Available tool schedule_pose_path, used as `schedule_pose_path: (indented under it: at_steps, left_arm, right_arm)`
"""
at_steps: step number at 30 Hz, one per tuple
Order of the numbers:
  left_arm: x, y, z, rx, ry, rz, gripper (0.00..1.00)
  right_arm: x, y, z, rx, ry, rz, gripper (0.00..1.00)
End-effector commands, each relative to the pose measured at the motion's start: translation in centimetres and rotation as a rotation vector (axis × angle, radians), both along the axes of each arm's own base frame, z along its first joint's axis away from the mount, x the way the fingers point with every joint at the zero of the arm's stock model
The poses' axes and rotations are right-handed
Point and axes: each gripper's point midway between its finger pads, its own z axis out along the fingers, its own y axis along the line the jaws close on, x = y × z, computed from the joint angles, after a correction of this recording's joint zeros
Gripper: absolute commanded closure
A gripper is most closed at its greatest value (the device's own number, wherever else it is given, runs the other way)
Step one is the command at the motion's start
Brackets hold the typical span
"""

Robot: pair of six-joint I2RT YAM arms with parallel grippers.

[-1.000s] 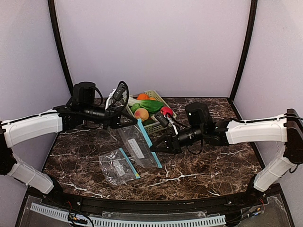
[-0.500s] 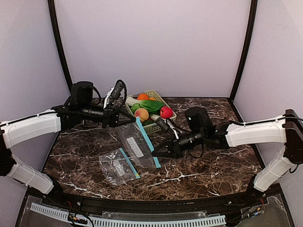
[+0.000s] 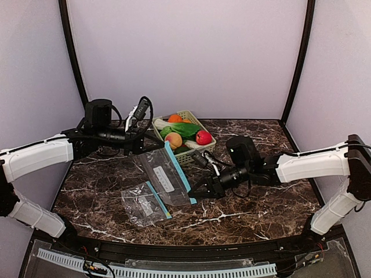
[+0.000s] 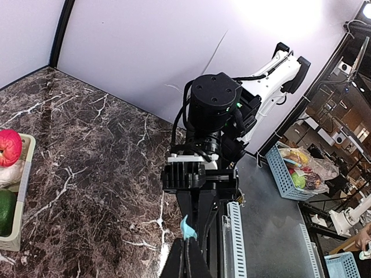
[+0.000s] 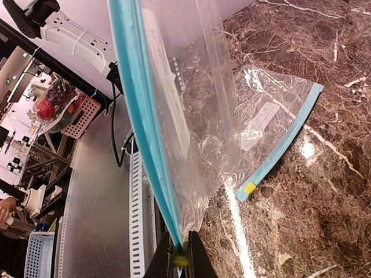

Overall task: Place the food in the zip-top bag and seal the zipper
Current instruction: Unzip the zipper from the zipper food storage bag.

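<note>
You had the left fingers [image 4: 173,267] and right fingers [image 5: 196,256] each pinching a zipper end of the bag [image 3: 168,180]. The food [image 3: 184,130] remained in the basket [image 3: 184,155], with loading and sealing left to do.

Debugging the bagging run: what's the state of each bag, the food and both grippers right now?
held bag: empty, raised by its zipper ends
flat bag: empty, lying on table
food: in basket, none bagged
left gripper: shut on held bag
right gripper: shut on held bag
</note>
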Motion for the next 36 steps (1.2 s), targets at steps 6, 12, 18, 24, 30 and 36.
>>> schedule_pose_path:
  at_steps: [6, 12, 18, 24, 30, 36]
  left_arm:
    - [0.7, 0.8, 2.3, -0.050, -0.087, 0.040, 0.99]
    - [0.8, 0.5, 0.7, -0.011, -0.053, 0.026, 0.99]
    - [-1.3, -0.8, 0.1, 0.015, -0.036, -0.085, 0.99]
    - [-2.8, -1.6, 0.1, 0.013, -0.029, -0.154, 0.99]
    - [-3.4, -2.0, -0.2, 0.014, -0.009, -0.187, 0.99]
    - [-3.6, -2.3, -0.3, 0.017, -0.005, -0.198, 0.99]
  right_arm:
    - [-1.7, -1.2, -2.7, -0.104, 0.076, 0.008, 0.96]
    - [0.7, -1.3, 0.5, -0.052, -0.033, -0.135, 0.56]
    - [3.4, -2.9, 4.3, 0.018, -0.125, -0.323, 0.30]
    - [4.7, -2.7, 5.3, 0.043, -0.160, -0.361, 0.23]
    - [5.0, -1.4, 5.1, 0.047, -0.157, -0.321, 0.24]
    - [4.6, -0.7, 5.1, 0.061, -0.153, -0.274, 0.26]
